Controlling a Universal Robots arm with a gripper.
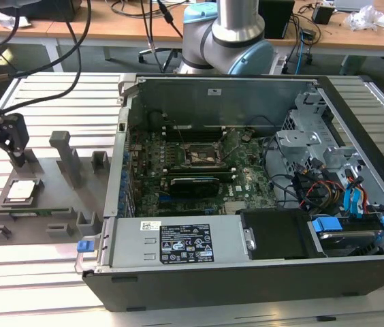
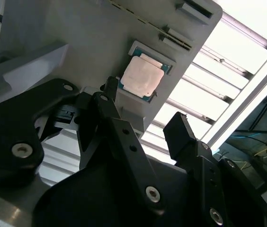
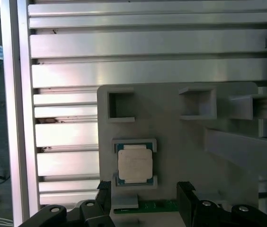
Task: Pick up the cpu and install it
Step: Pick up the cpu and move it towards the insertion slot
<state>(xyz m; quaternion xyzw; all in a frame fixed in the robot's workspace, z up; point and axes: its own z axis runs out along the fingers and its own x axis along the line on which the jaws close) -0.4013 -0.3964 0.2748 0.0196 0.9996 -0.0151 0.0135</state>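
The cpu (image 1: 20, 191) is a small silver-topped square chip lying flat in a recess of the grey holder plate (image 1: 52, 204), at the exterior view's left. My gripper (image 1: 16, 161) hangs just above and behind the chip, apart from it. In both wrist views the cpu (image 2: 140, 77) (image 3: 134, 163) lies just ahead of the black fingertips. The gripper (image 2: 145, 106) (image 3: 144, 189) is open, with nothing between its fingers. The dark square socket (image 1: 204, 155) sits on the green motherboard (image 1: 178, 187) inside the open computer case (image 1: 246, 272).
Upright grey blocks (image 1: 66, 153) and square pockets (image 3: 120, 105) rise from the holder plate beside the chip. The case's tall metal wall (image 1: 120, 177) stands between the plate and the motherboard. Cables and drive cages (image 1: 314, 170) crowd the case's right side. The slatted table (image 1: 42, 272) lies underneath.
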